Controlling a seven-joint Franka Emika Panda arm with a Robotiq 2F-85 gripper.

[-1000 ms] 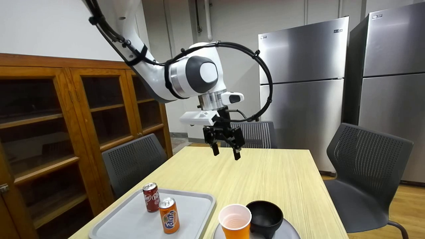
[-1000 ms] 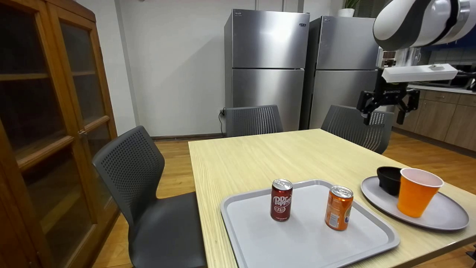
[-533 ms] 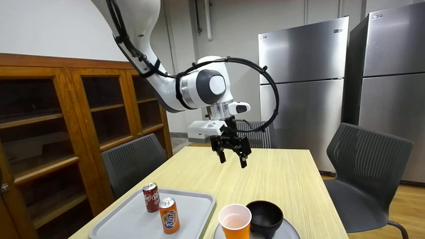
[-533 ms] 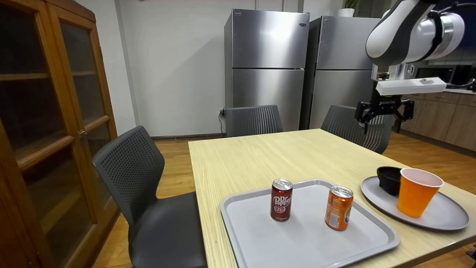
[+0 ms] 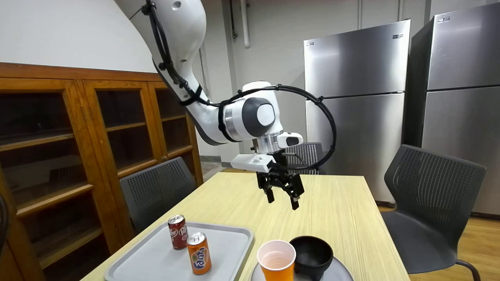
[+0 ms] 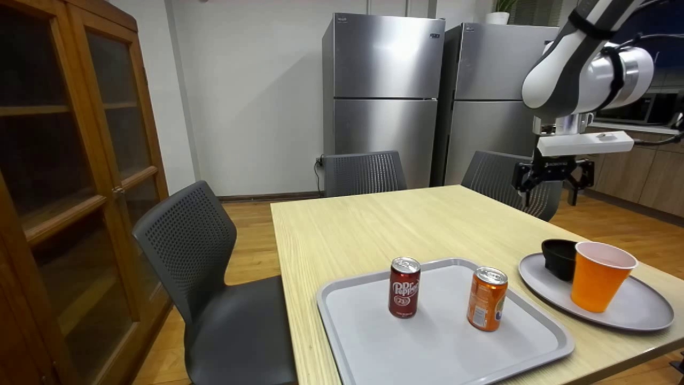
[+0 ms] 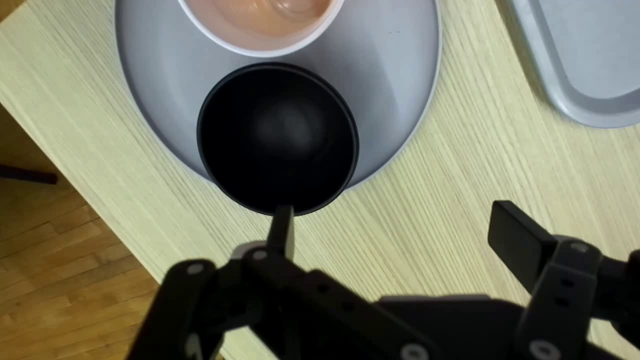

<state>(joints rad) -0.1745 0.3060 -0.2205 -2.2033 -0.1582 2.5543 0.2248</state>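
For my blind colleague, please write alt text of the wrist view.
An open, empty gripper hangs above a pale table, near a black bowl that shares a gray plate with a cropped cup. A corner of a gray tray shows at upper right.

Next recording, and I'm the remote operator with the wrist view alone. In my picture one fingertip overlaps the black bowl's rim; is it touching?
Observer: No, both exterior views show a gap between the gripper and the black bowl.
Operator: I get just a corner of the gray tray. Does it hold anything?
Observer: Yes, two cans stand upright on it: a Dr Pepper can and a Fanta can.
Operator: The white-rimmed cup is cut off at my top edge. What color is its outside?
Observer: Orange, as both exterior views show.
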